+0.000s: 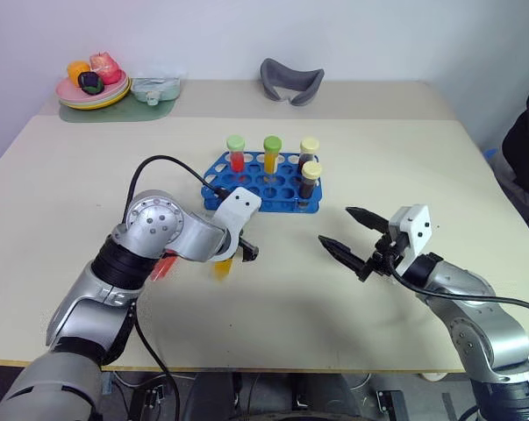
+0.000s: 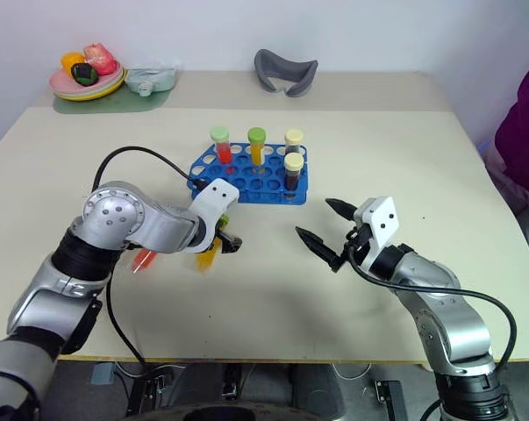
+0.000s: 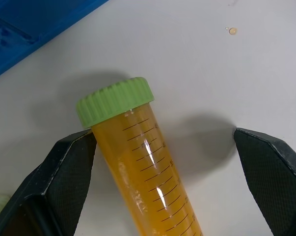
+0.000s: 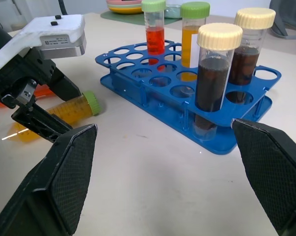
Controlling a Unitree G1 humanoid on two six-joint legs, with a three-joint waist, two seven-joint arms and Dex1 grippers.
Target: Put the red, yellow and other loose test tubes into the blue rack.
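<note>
My left pincer (image 1: 243, 254) hangs tilted down over the pale table (image 1: 404, 167), its jaws spread wide and holding nothing. Between them lies the loose clear plastic tube of yellow-orange liquid with a ribbed green cap (image 3: 140, 167). In my left wrist view one black pad (image 3: 64, 172) just touches or nearly touches its side, while the other pad stands well clear across bare table. The tube lies flat, its long axis running roughly along my fingers' own line, not across the gap, cap end pointing toward the bright blue plastic rack with round holes (image 1: 273, 189). I judge that I must centre over the barrel before closing, and perhaps turn my wrist, or the near pad will push it aside.

A second loose tube, red-orange (image 1: 163, 267), lies on the table just beside my left forearm, farther from the rack. My left arm is nearer to both. My right pincer (image 1: 356, 241) waits level and well apart on the other side, jaws also wide and empty.

The rack already stands four capped tubes upright: one red-orange, one yellow-orange, two dark brown with cream caps.

As to writing, the yellow tube bears fine graduation lines with tiny figures I cannot read; I see no brand or label
</note>
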